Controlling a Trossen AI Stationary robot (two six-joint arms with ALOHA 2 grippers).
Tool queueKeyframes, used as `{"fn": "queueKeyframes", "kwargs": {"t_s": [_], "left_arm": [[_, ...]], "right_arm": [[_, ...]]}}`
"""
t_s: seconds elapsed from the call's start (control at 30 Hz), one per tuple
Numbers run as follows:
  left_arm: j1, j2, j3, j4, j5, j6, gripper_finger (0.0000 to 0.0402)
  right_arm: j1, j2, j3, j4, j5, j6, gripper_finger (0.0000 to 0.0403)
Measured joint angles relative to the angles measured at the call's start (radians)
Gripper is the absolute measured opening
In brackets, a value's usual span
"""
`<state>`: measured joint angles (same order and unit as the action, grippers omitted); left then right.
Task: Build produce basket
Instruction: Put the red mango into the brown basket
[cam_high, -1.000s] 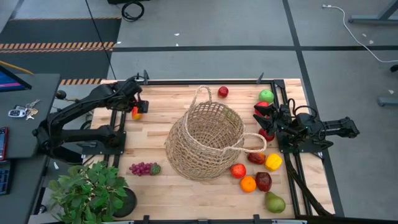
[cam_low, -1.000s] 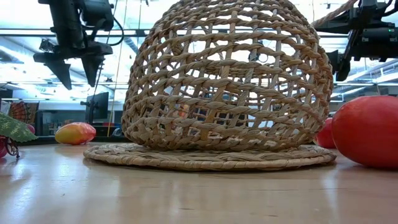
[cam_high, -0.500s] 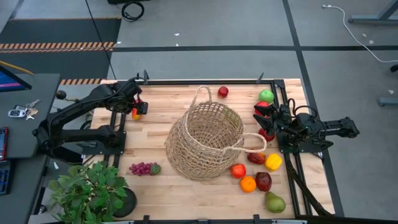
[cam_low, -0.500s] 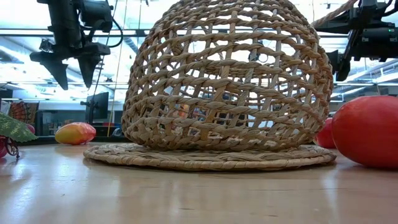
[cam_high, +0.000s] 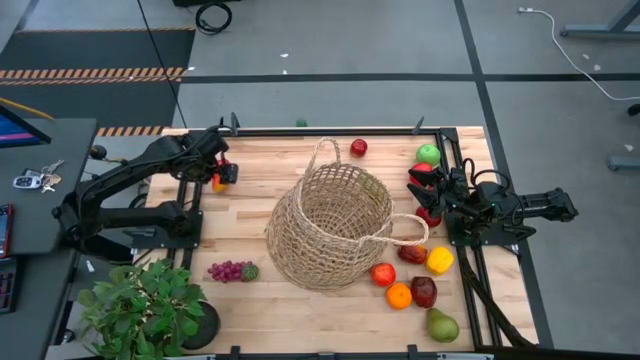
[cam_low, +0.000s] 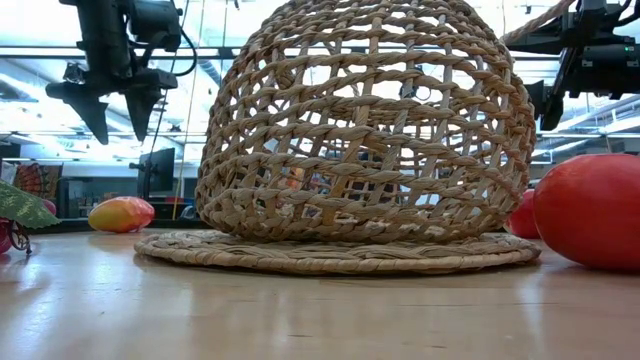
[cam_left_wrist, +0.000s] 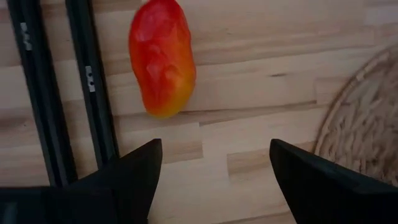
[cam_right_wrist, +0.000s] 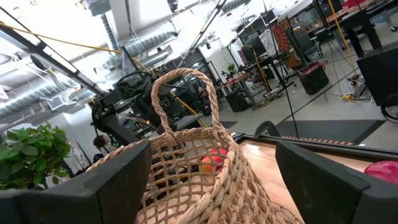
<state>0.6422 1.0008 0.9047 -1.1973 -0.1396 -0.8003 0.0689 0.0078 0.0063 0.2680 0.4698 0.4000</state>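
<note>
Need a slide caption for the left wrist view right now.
Left pincer, open, hovers over a red-yellow fruit lying on the table beside the basket.

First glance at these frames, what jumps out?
The basket dominates mid-table, with nothing visible inside it. Most of the produce sits in a loose cluster on its right, by the right tool, which hangs open there. The left tool is open above a red-orange fruit at the table's far left edge.
</note>
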Motion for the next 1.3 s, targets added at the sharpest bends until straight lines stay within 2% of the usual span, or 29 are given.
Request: {"fn": "queueKeyframes", "kwargs": {"t_s": [0.2,0.43,0.7,1.0,1.3], "left_arm": [[0.007,0.000,-0.045,0.073,-0.041,-0.015,0.0314],[0.094,0.011,-0.147,0.219,-0.044,0.022,0.0315],[0.205,0.116,-0.153,0.303,-0.048,0.158,0.0315],[0.258,0.270,-0.153,0.367,-0.063,0.260,0.0315],[0.281,0.295,-0.153,0.362,-0.077,0.290,0.0315]], "right_arm": [[0.000,0.000,0.000,0.000,0.000,0.000,0.0348],[0.000,0.000,0.000,0.000,0.000,0.000,0.0348],[0.000,0.000,0.000,0.000,0.000,0.000,0.0348],[0.000,0.000,0.000,0.000,0.000,0.000,0.0348],[0.000,0.000,0.000,0.000,0.000,0.000,0.0348]]}}
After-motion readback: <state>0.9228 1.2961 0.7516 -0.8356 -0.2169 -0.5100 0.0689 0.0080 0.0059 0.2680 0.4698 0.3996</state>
